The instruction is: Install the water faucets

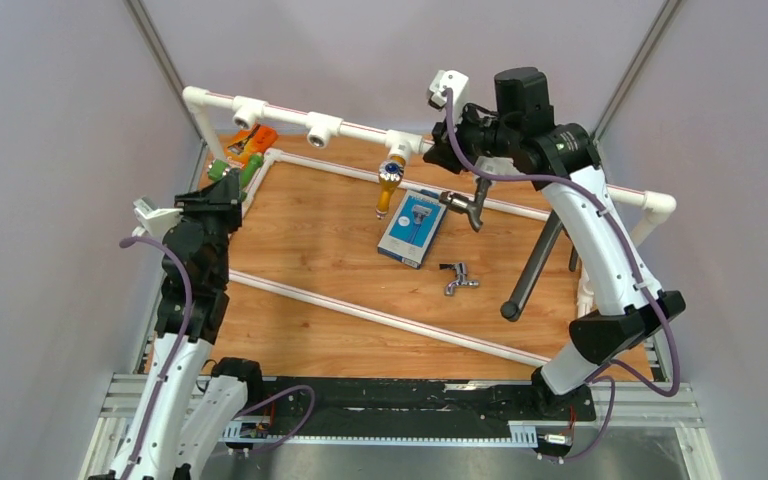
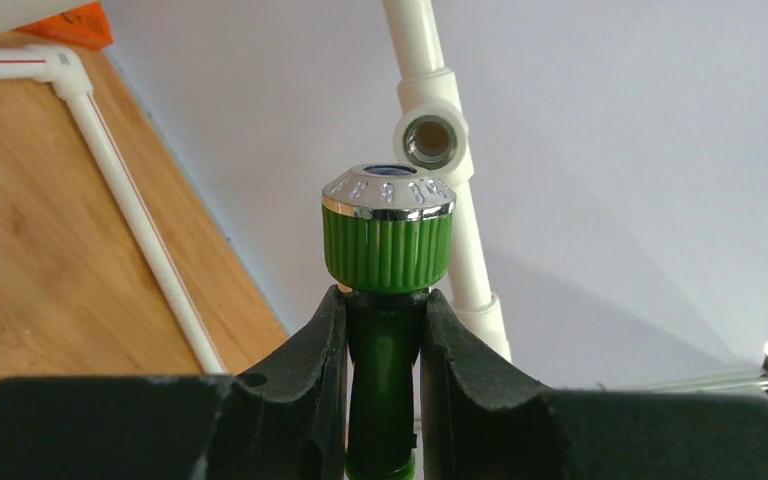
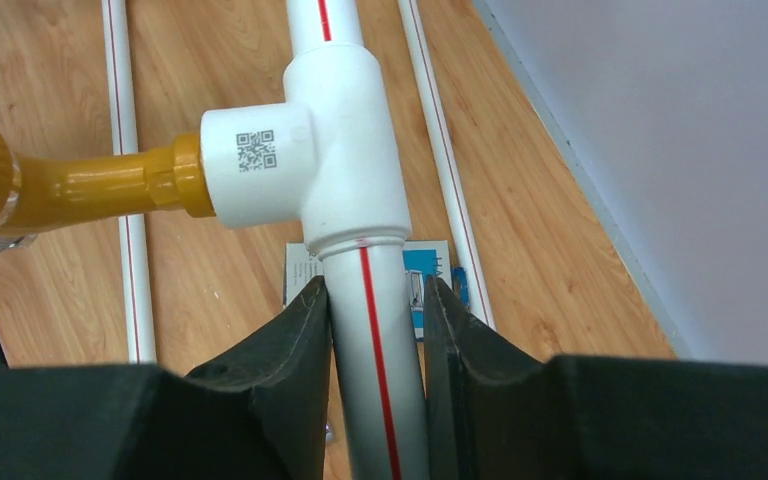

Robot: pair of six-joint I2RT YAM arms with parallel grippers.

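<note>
Wood table point(image 1: 310, 250) | left gripper point(image 2: 384, 297) holds green faucet point(image 2: 387, 245), wrist-view centre | right gripper point(image 3: 375, 287) clamps pipe point(image 3: 372, 340) under QR-coded tee point(image 3: 345, 150) | chrome faucet point(image 1: 457, 277) lies top-view centre-right

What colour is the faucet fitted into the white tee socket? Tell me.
Yellow-orange faucet, clearest in the right wrist view.

A white pipe frame point(image 1: 285, 118) with red stripes borders a wooden surface point(image 1: 310, 250). 4 tees point(image 1: 322, 128) show on its raised far rail, and 1 bears a QR label point(image 3: 255, 150). A blue-and-white box point(image 1: 412, 228) lies flat near the middle. An orange pack point(image 1: 257, 140) sits in the far left corner. A dark pole point(image 1: 532, 265) leans at the right.
</note>
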